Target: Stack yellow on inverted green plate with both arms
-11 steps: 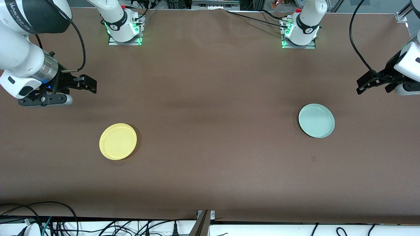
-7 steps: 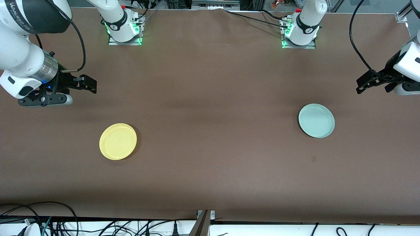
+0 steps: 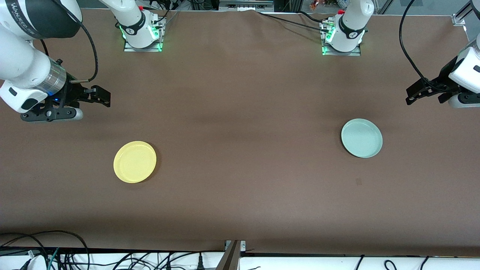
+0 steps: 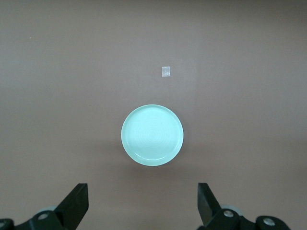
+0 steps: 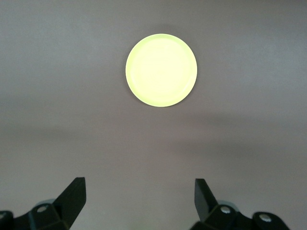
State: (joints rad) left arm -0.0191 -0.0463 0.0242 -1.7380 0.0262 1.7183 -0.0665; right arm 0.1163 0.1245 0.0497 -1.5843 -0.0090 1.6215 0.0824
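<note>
At both table ends, up in the air: left gripper [image 4: 141, 208] fingers spread wide, empty; right gripper [image 5: 139, 203] likewise spread, empty. Nothing done yet, judging by layout: green plate [image 3: 362, 138] rim-up, not yet inverted, toward the left arm's end; yellow [image 3: 135, 161] flat on table [image 3: 240, 112] toward the right arm's end, well apart. Flip, carry, stack all left. Each plate clear of its arm's fingers, untouched.

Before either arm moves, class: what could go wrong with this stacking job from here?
1. The green plate lies flat with a low rim, so the open left gripper may slip while flipping it.
2. The yellow plate sits apart, toward the right arm's end; the open right gripper carries it far and could drop it.
</note>
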